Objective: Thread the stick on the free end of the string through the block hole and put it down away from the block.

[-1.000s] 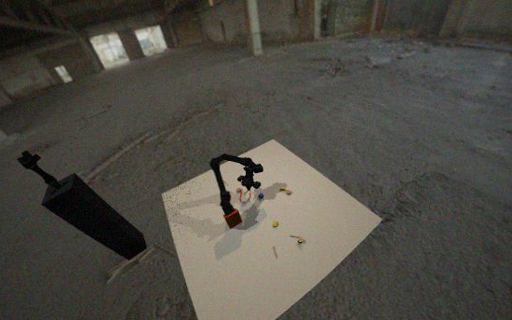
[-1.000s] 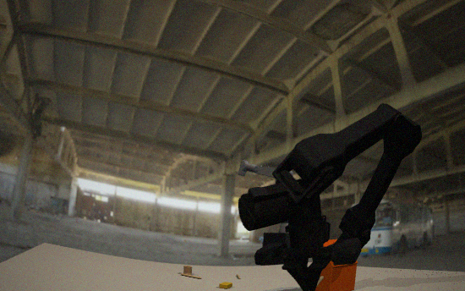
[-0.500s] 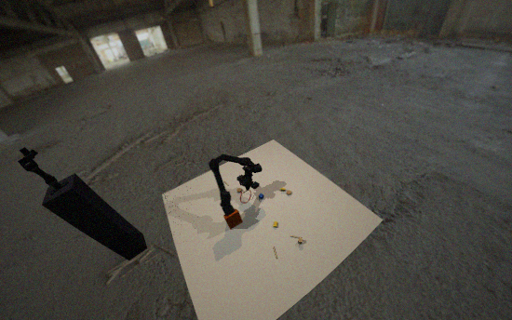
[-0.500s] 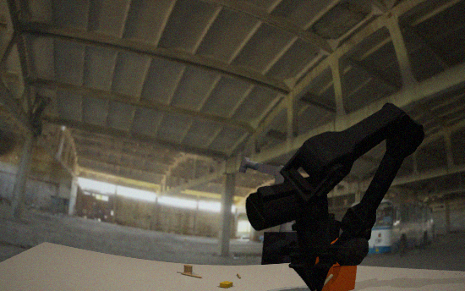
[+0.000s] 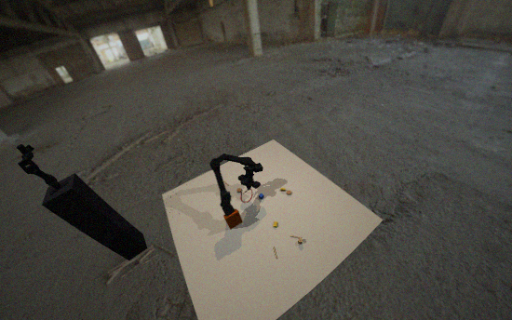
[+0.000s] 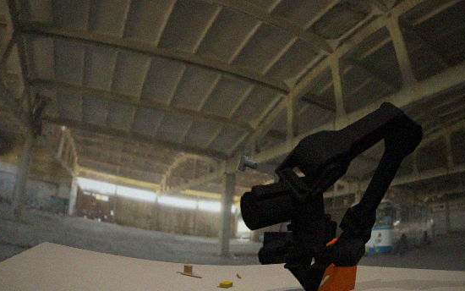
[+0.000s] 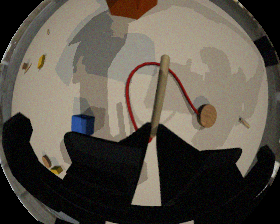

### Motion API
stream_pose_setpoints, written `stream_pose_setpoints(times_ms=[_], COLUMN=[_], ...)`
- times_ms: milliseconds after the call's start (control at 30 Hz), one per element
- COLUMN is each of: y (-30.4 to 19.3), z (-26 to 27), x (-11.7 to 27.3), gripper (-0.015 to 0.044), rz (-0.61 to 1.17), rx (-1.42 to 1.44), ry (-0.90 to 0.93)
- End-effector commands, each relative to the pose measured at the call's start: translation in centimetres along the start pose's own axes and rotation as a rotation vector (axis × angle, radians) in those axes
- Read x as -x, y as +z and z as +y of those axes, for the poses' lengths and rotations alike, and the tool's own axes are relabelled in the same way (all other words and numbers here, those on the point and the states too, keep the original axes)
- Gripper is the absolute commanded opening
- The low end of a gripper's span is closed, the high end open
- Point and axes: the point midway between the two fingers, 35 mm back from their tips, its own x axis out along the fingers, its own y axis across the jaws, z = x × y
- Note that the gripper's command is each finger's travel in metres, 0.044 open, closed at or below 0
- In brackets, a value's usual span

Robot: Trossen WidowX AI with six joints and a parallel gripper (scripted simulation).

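Note:
My gripper (image 5: 249, 188) (image 6: 312, 288) (image 7: 153, 127) is shut on the wooden stick (image 7: 161, 85) near its string end, above the table. In the wrist view the stick's other end points up, towards the orange arm base. The red string (image 7: 127, 92) (image 5: 247, 202) loops from the stick's held end to the round wooden button (image 7: 207, 116) (image 5: 239, 190), right of the gripper in the wrist view. The small wooden block (image 5: 300, 241) (image 6: 188, 269) stands well away from the gripper, with a thin loose stick close by. Its hole is too small to make out.
A blue cube (image 7: 83, 124) (image 5: 261, 196) lies near the gripper. A yellow block (image 5: 276, 224) (image 6: 226, 284) (image 7: 41, 61) lies towards the wooden block. Another yellow piece (image 5: 283, 189) lies beside a round wooden piece (image 5: 289, 193). A loose striped stick (image 5: 275, 252) and a short peg (image 7: 244, 123) lie elsewhere.

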Motion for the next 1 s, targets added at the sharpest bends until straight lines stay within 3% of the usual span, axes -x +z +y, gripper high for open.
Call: stream_pose_setpoints(times_ms=[0, 967], y=[-0.8, -4.2], z=[0.1, 0.9], x=[0.3, 1.4], gripper=[0.0000, 0.0000], rz=[0.017, 0.067], rx=[0.009, 0.009], ry=[0.002, 0.009])
